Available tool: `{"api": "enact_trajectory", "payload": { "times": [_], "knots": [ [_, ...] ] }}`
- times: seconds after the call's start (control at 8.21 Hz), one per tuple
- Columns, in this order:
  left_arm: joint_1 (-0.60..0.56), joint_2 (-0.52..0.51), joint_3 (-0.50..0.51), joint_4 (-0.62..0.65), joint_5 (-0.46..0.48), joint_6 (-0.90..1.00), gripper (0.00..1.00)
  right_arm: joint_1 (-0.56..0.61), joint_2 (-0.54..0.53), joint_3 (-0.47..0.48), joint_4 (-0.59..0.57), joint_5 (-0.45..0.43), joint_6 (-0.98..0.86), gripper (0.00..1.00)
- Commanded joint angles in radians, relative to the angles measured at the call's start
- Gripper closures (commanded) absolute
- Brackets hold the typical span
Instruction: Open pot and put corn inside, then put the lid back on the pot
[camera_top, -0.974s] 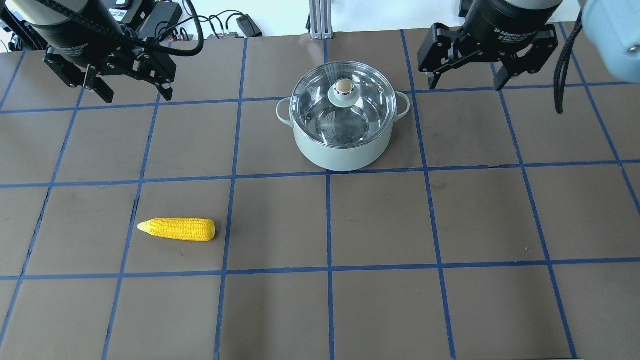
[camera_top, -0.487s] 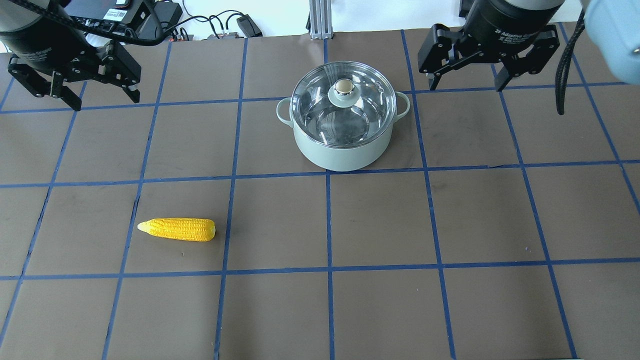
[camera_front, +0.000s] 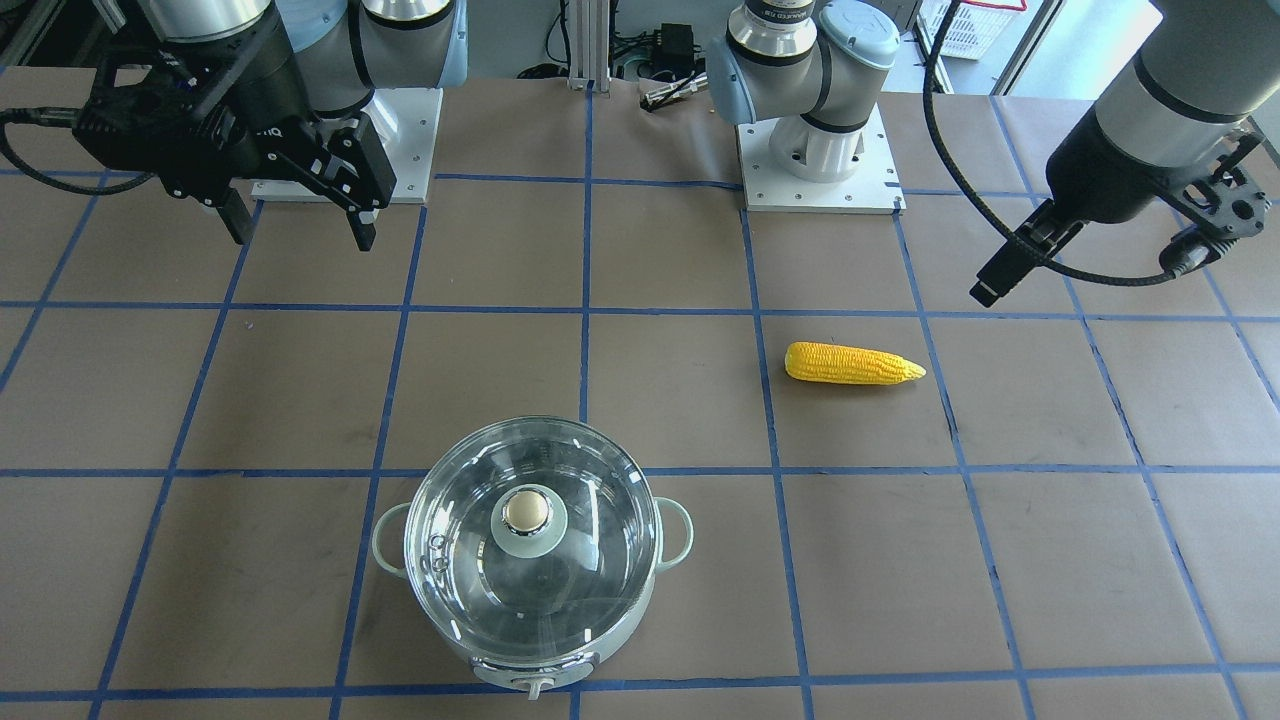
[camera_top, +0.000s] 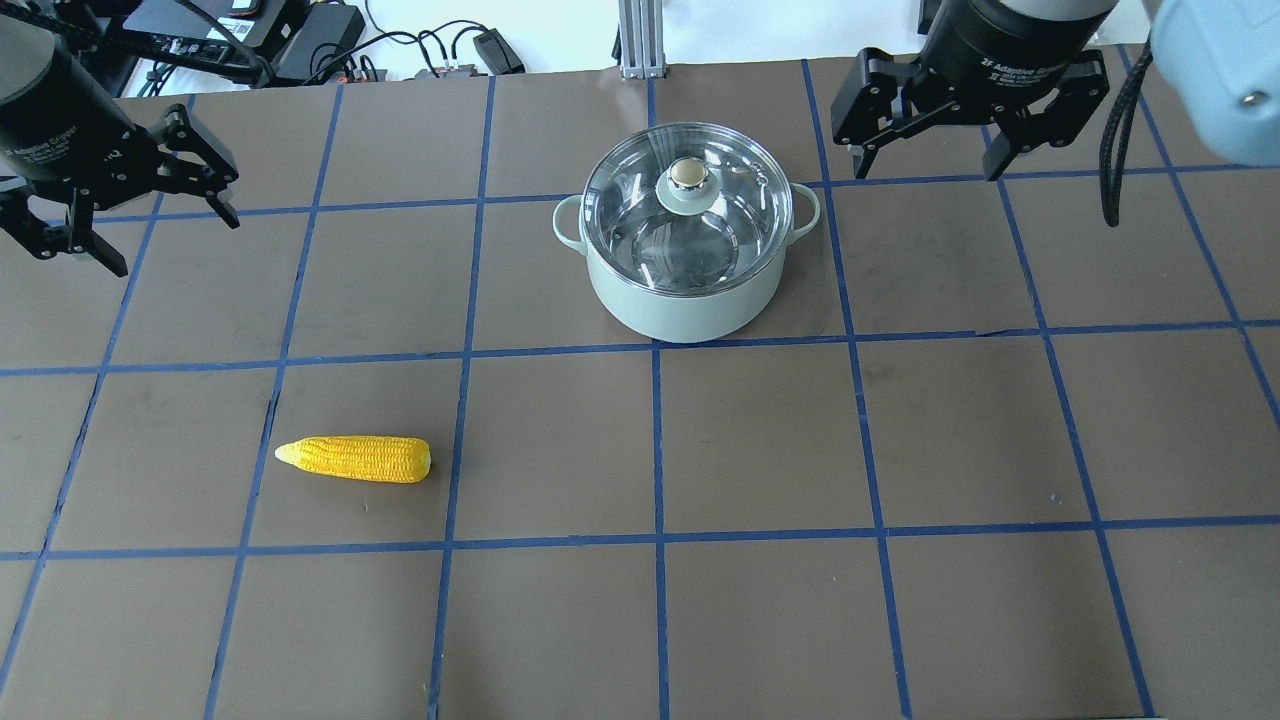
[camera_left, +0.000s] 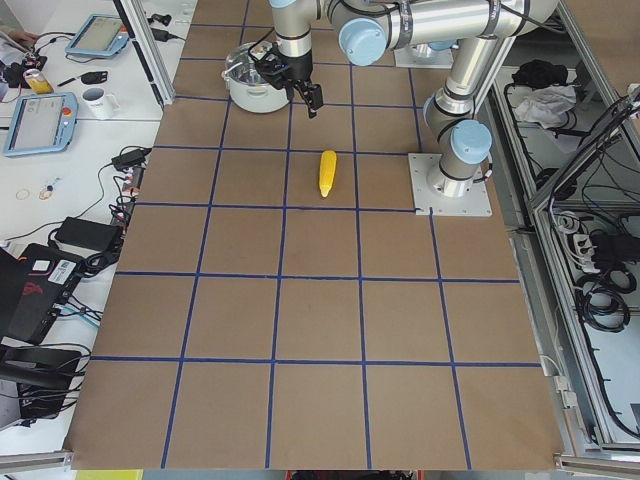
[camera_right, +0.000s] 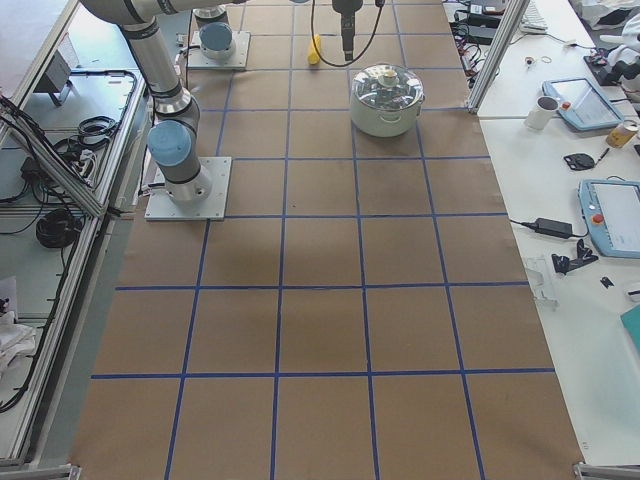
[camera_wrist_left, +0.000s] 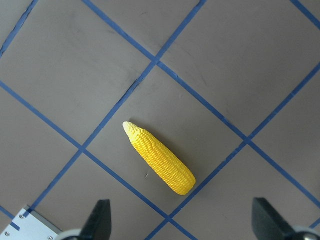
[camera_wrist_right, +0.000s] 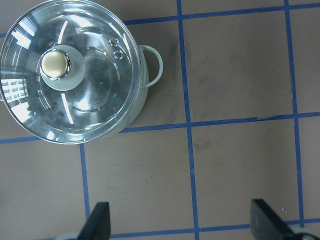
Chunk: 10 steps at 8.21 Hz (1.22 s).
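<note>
The pale mint-green pot (camera_top: 690, 312) stands at the far middle of the table, with the clear glass lid (camera_top: 640, 205) on it and the gold knob (camera_top: 688, 174) on top. It also shows in the front view (camera_front: 610, 640) and the right wrist view (camera_wrist_right: 142, 102). The yellow corn (camera_top: 355, 459) lies on the table at the near left, apart from the pot; the left wrist view (camera_wrist_left: 160, 159) looks down on it. My left gripper (camera_top: 175, 244) is open and empty, high at the far left. My right gripper (camera_top: 928, 172) is open and empty, just right of the pot.
Brown table with a blue tape grid. Both arm bases (camera_front: 820, 150) stand at the robot's edge. Cables and electronics (camera_top: 300, 30) and an aluminium post (camera_top: 635, 40) lie beyond the far edge. Tablets and a mug sit on side benches (camera_right: 590, 110).
My left gripper has moved left, a little toward the near side, and turned. My right gripper has hardly moved. The pot, lid and corn have not moved.
</note>
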Motion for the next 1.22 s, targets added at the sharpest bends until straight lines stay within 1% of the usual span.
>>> {"api": "enact_trajectory", "payload": {
  "times": [0.0, 0.12, 0.24, 0.37, 0.49, 0.61, 0.73, 0.85, 0.97, 1.1],
  "knots": [
    [-0.008, 0.021, -0.031, -0.066, -0.001, -0.388, 0.0, 0.027, 0.143, -0.077, -0.114, 0.003, 0.083, 0.02],
    [-0.01, 0.025, -0.051, -0.108, -0.013, -0.54, 0.0, 0.095, 0.211, -0.091, -0.189, 0.0, 0.154, 0.03],
    [-0.017, 0.024, -0.071, -0.102, -0.016, -0.638, 0.0, 0.161, 0.289, -0.107, -0.284, -0.005, 0.253, 0.03],
    [-0.031, 0.007, -0.091, -0.081, -0.021, -0.772, 0.0, 0.203, 0.362, -0.129, -0.337, -0.012, 0.297, 0.03],
    [-0.045, 0.0, -0.12, -0.04, -0.025, -0.82, 0.0, 0.234, 0.396, -0.135, -0.356, -0.017, 0.323, 0.03],
    [-0.06, -0.002, -0.164, 0.053, -0.025, -0.871, 0.0, 0.237, 0.414, -0.134, -0.369, -0.012, 0.323, 0.04],
    [-0.08, 0.001, -0.231, 0.171, -0.025, -0.93, 0.0, 0.238, 0.443, -0.131, -0.417, -0.009, 0.323, 0.05],
    [-0.094, 0.019, -0.311, 0.248, -0.024, -0.925, 0.0, 0.237, 0.46, -0.125, -0.437, -0.012, 0.307, 0.06],
    [-0.1, 0.019, -0.382, 0.299, -0.025, -0.92, 0.0, 0.232, 0.463, -0.12, -0.437, -0.017, 0.287, 0.08],
    [-0.106, 0.019, -0.423, 0.307, -0.025, -0.919, 0.0, 0.226, 0.472, -0.118, -0.439, -0.052, 0.282, 0.09]
  ]
}}
